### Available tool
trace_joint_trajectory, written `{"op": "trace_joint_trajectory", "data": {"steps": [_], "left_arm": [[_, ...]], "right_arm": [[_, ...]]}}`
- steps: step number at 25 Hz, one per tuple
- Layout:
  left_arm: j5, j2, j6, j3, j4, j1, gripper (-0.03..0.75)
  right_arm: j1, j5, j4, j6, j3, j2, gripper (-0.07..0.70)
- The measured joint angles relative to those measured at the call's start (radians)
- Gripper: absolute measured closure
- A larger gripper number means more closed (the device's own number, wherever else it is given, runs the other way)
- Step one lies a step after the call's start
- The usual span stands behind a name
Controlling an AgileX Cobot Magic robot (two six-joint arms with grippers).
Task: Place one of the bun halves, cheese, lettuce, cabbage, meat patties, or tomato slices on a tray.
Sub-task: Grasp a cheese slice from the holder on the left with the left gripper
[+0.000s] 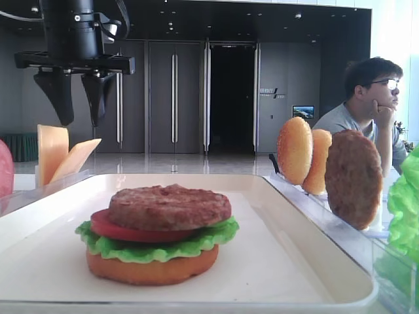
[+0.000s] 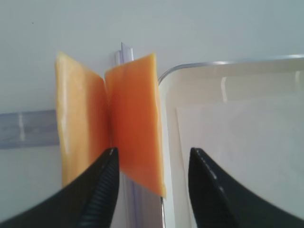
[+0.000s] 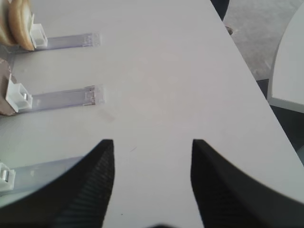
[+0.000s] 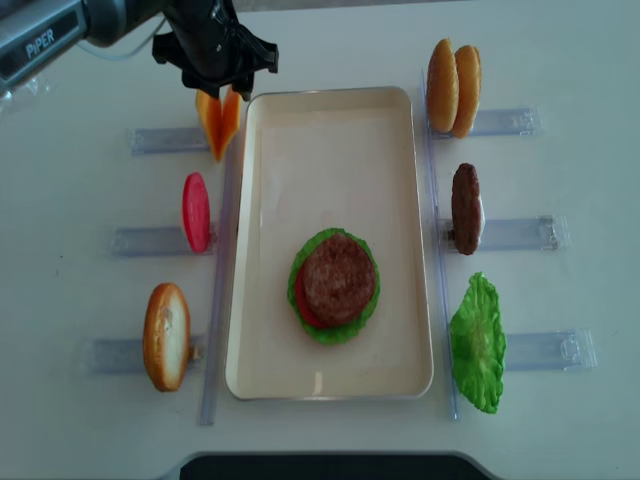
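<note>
On the far left of the overhead view, the left gripper [image 4: 215, 75] was seen poised above two slices of cheese [image 4: 220, 122], which stood on edge in a clear holder [image 4: 165, 139] just outside the tray's [image 4: 258, 250] upper left corner. Its jaws were parted and nothing was clamped between them. In the left wrist view the cheese [image 2: 130, 126] lay directly ahead of the fingertips, fanned in a V; the nearer slice sat between the jaws, its flat face turned toward them and its long edge running upright. This arm was judged by far the nearer to the cheese. In the middle of the tray a bun half, lettuce, tomato slice and meat patty [image 4: 338, 276] were stacked. On the right, the right gripper [image 3: 152, 183] was held open over bare table, well apart from everything.
</note>
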Motion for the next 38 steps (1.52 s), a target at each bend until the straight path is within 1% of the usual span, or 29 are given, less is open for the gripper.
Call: {"op": "trace_joint_trajectory", "data": {"steps": [6, 21, 30, 33, 38], "left_arm": [[0.000, 0.037, 0.000, -0.024, 0.011, 0.000, 0.346], [0.004, 0.100, -0.004, -0.025, 0.027, 0.000, 0.346], [0.031, 0.109, -0.007, -0.025, 0.062, 0.000, 0.349], [0.032, 0.112, -0.007, -0.025, 0.062, 0.000, 0.374], [0.043, 0.113, 0.002, -0.025, 0.065, 0.000, 0.464]], "right_arm": [[0.000, 0.000, 0.000, 0.000, 0.000, 0.000, 0.279], [0.000, 0.000, 0.000, 0.000, 0.000, 0.000, 0.279], [0.000, 0.000, 0.000, 0.000, 0.000, 0.000, 0.279], [0.000, 0.000, 0.000, 0.000, 0.000, 0.000, 0.279], [0.000, 0.000, 0.000, 0.000, 0.000, 0.000, 0.279]]}}
